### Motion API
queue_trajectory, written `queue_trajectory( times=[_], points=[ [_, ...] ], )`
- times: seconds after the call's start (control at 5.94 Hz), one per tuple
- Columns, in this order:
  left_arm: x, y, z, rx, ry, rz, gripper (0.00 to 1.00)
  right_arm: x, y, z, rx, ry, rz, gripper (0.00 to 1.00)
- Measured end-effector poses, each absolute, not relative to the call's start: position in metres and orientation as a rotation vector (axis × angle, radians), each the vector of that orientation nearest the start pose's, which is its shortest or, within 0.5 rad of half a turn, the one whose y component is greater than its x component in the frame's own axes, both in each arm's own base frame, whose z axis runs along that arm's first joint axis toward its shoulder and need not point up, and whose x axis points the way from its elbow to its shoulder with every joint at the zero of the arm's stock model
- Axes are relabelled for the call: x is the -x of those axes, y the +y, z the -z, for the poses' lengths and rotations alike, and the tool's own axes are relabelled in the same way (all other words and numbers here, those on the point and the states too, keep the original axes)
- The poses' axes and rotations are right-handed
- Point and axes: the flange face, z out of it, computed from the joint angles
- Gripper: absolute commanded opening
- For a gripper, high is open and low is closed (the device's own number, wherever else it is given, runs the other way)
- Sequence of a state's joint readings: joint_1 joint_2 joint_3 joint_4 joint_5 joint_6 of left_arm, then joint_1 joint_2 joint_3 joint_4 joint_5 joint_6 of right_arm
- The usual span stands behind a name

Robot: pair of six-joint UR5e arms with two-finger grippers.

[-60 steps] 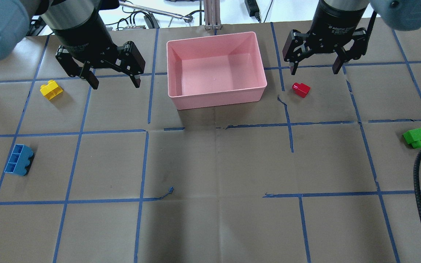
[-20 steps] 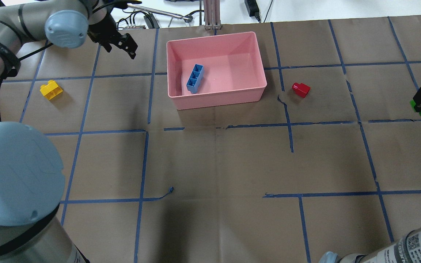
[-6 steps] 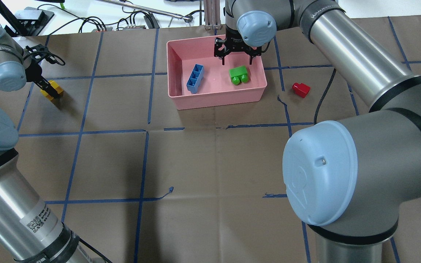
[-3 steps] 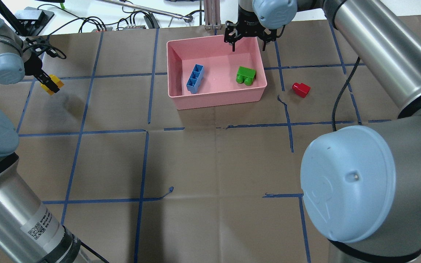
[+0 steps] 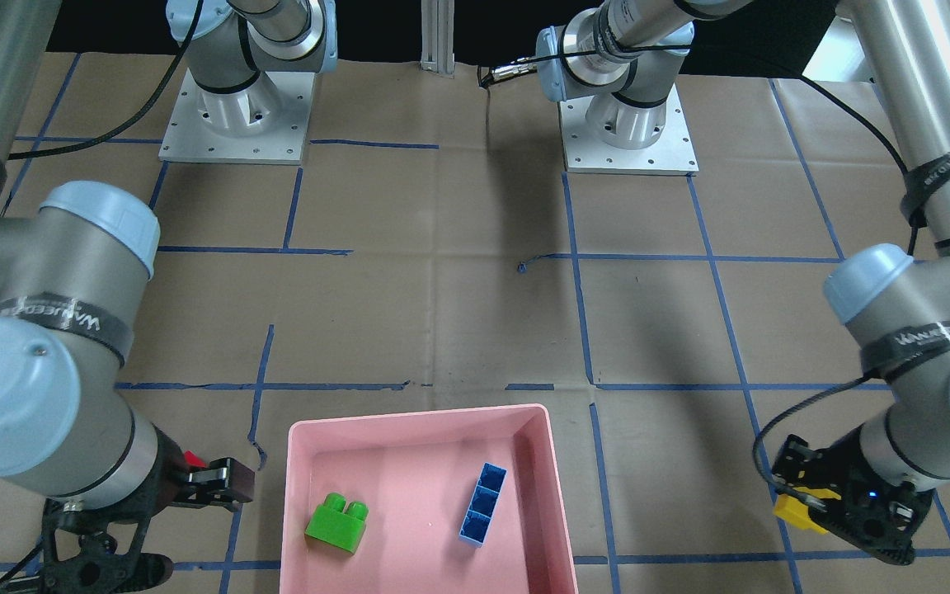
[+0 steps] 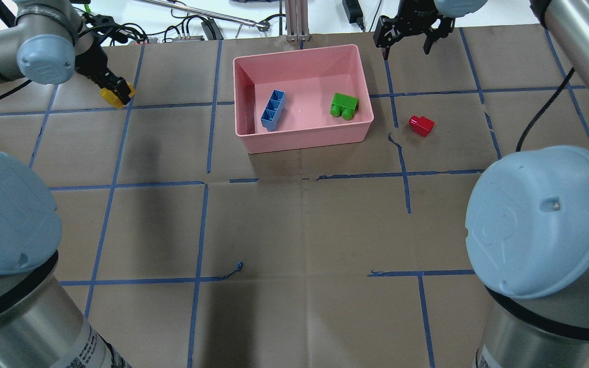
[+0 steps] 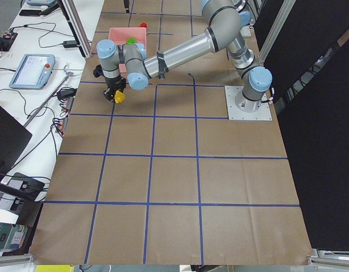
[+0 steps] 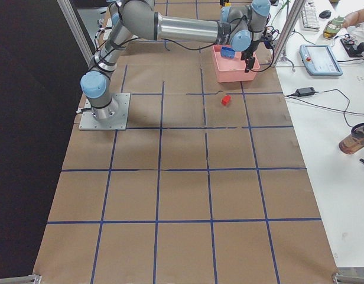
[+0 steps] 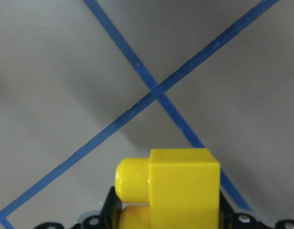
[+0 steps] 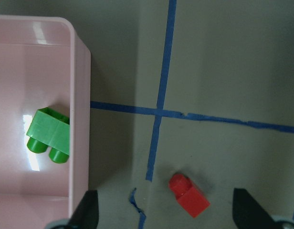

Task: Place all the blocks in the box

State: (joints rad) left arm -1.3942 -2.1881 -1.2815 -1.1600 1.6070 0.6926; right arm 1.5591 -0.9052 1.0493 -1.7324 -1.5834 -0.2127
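Note:
The pink box (image 6: 304,142) stands at the far middle of the table and holds the blue brick (image 6: 273,110) and the green brick (image 6: 344,106). The red brick (image 6: 421,125) lies on the table just right of the box. My left gripper (image 6: 113,88) is shut on the yellow brick (image 6: 116,96) and holds it above the table, left of the box; the left wrist view shows the yellow brick (image 9: 178,186) between the jaws. My right gripper (image 6: 405,45) is open and empty above the table, beyond the box's far right corner. The right wrist view shows the red brick (image 10: 187,194) and the green brick (image 10: 47,136).
Brown paper with blue tape lines covers the table (image 6: 299,230). Cables and a metal post (image 6: 294,20) lie past the far edge. My arms' big elbow joints (image 6: 540,220) fill the near corners of the overhead view.
My left gripper has moved right and farther away with the yellow brick, lifted off the table. My right gripper has moved right, from over the box's far wall to beyond its right corner.

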Motion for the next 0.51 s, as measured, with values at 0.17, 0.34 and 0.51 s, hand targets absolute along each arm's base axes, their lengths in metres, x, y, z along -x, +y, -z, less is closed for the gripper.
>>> queue_trajectory(
  times=[0.17, 0.34, 0.51],
  points=[
    [0.081, -0.736, -0.302, -0.668, 3.006, 0.136, 0.0, -0.114, -0.757, -0.31, 0.542, 3.107, -0.037, 1.0],
    [0.151, -0.729, -0.307, -0.594, 3.035, 0.17, 0.0, -0.111, -0.757, -0.273, 0.733, 3.063, -0.075, 0.99],
    [0.206, -0.719, -0.302, -0.529, 3.063, 0.178, 0.21, -0.103, -0.753, -0.239, 0.858, 3.033, -0.094, 0.99]
  ],
)
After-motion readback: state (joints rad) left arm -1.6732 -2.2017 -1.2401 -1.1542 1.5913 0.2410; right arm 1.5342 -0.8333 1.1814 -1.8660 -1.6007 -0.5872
